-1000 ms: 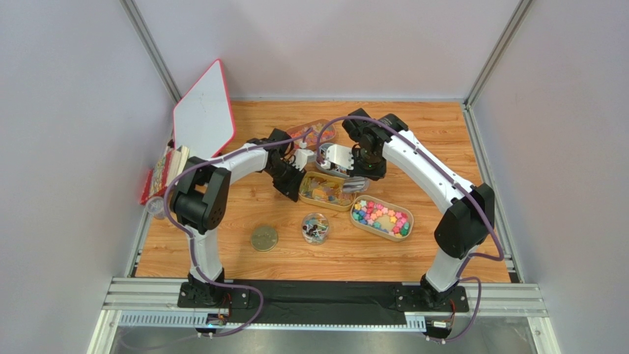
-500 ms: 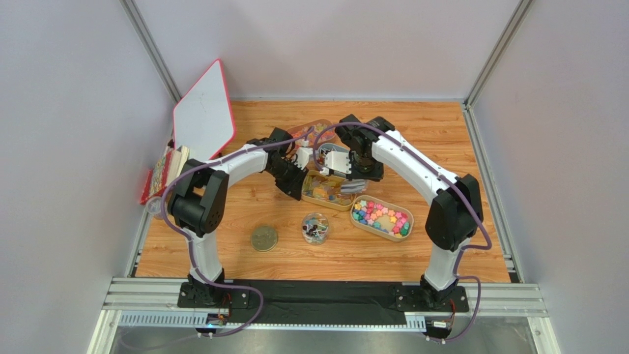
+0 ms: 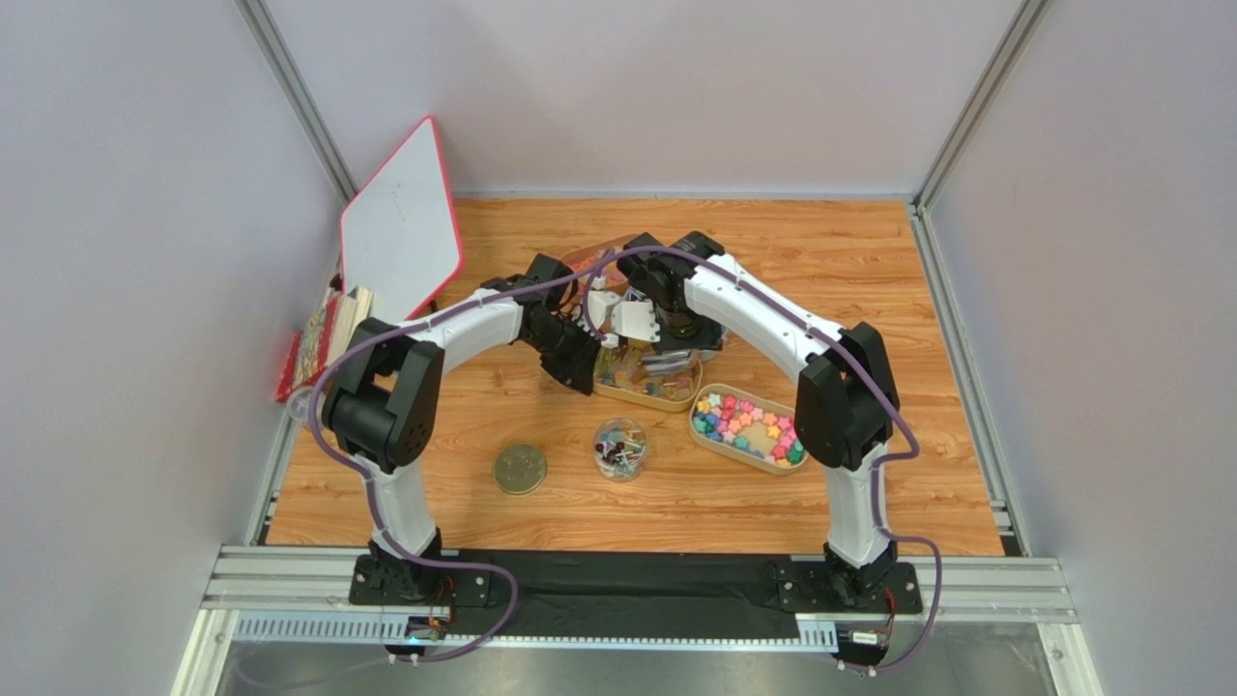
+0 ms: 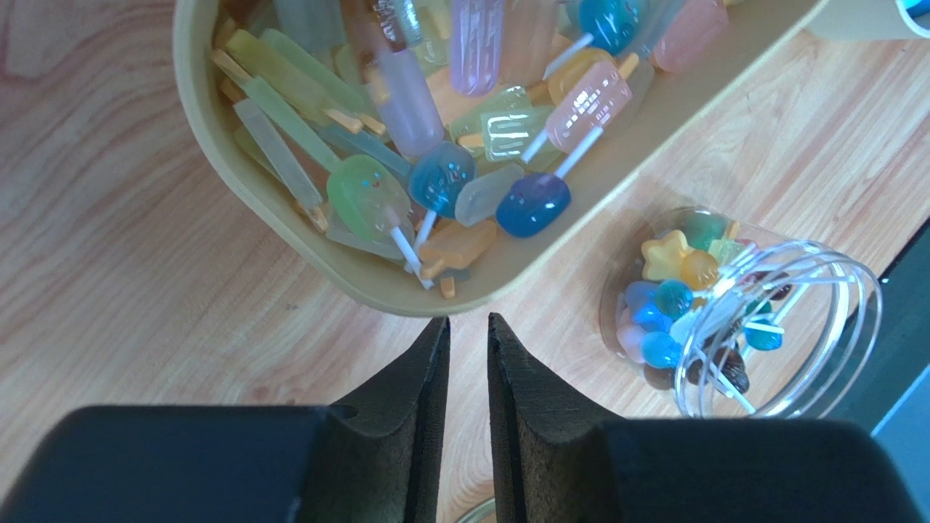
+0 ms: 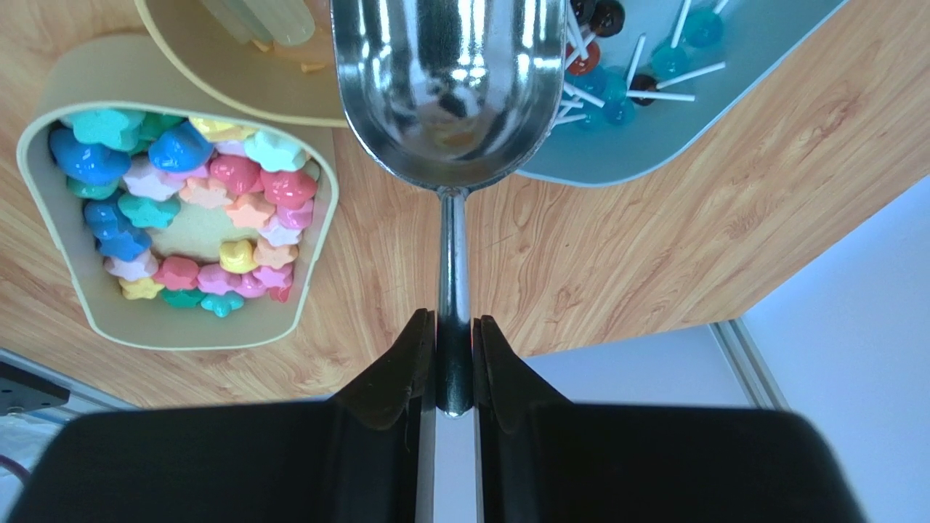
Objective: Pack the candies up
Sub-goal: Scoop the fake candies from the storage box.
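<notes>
The candies lie in trays: popsicle-shaped ones [image 4: 437, 174] in a tan tray [image 4: 328, 262], star-shaped pink, blue and yellow ones [image 5: 186, 207] in another tan tray [image 5: 66, 283], and lollipops [image 5: 644, 82] in a blue-grey tray [image 5: 699, 120]. My right gripper [image 5: 448, 321] is shut on the handle of a metal scoop [image 5: 442, 76], whose empty bowl hangs over the tray edges. My left gripper [image 4: 467, 324] hovers just short of the popsicle tray's rim, jaws a narrow gap apart with nothing between them. In the top view both grippers meet over the middle tray [image 3: 646, 384].
A small clear jar [image 4: 753, 316] with a few candies stands right of the left gripper, also seen as the jar [image 3: 622, 447] near the front. Its lid [image 3: 520, 469] lies to its left. A red-rimmed white board [image 3: 401, 225] leans at the back left.
The right arm has moved a little left and down with the scoop, over the right end of the middle tray. The left arm has stayed about where it was.
</notes>
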Motion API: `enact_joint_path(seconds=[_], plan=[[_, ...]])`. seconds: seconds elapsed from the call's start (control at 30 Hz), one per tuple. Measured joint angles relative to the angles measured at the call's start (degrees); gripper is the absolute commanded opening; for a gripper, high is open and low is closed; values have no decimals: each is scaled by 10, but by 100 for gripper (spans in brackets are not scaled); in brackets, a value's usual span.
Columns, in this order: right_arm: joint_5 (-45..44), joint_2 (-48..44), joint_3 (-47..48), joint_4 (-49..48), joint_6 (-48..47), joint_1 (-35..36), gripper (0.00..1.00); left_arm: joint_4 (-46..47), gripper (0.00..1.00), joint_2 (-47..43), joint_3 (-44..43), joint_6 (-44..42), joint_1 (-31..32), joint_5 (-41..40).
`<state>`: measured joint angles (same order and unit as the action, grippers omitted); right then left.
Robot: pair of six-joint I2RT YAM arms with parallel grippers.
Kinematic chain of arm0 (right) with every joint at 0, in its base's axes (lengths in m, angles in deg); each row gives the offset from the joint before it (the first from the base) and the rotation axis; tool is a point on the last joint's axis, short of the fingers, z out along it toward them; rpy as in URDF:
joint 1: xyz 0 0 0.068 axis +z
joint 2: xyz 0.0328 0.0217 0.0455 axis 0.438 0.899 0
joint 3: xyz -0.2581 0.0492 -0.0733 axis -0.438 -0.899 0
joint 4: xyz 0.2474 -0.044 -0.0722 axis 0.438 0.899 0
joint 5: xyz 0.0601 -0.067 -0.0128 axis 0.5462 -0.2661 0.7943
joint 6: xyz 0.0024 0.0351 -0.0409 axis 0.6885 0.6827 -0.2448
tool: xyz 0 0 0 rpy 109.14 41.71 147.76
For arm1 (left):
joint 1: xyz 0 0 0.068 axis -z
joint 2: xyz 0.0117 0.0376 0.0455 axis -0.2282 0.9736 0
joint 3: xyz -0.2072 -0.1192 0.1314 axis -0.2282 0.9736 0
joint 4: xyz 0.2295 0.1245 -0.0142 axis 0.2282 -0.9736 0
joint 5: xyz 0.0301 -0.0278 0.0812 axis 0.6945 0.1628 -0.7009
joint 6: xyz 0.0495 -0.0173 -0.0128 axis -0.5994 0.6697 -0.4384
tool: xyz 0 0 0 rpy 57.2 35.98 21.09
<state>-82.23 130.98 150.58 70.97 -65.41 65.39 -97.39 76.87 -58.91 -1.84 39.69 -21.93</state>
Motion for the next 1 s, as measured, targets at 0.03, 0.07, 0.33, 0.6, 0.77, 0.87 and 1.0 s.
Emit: enact_joint_path(seconds=[0.03,0.07,0.33,0.6,0.77,0.87,1.0], plan=[[0,6,6,0,4,1,0,0,25,-4,3,2,0,0],[-1,13,12,2,7,3,0,0,25,-7,6,6,0,0],[16,34,38,19,34,10,0,5,25,-13,17,21,-7,-2],[62,48,55,31,55,10,0,4,25,-13,17,30,-11,-4],[81,48,55,31,61,10,0,4,25,-13,17,30,-11,-3],[85,48,54,32,66,10,0,4,25,-13,17,30,-11,-2],[97,58,66,43,80,11,0,4,25,-13,17,35,-12,-5]])
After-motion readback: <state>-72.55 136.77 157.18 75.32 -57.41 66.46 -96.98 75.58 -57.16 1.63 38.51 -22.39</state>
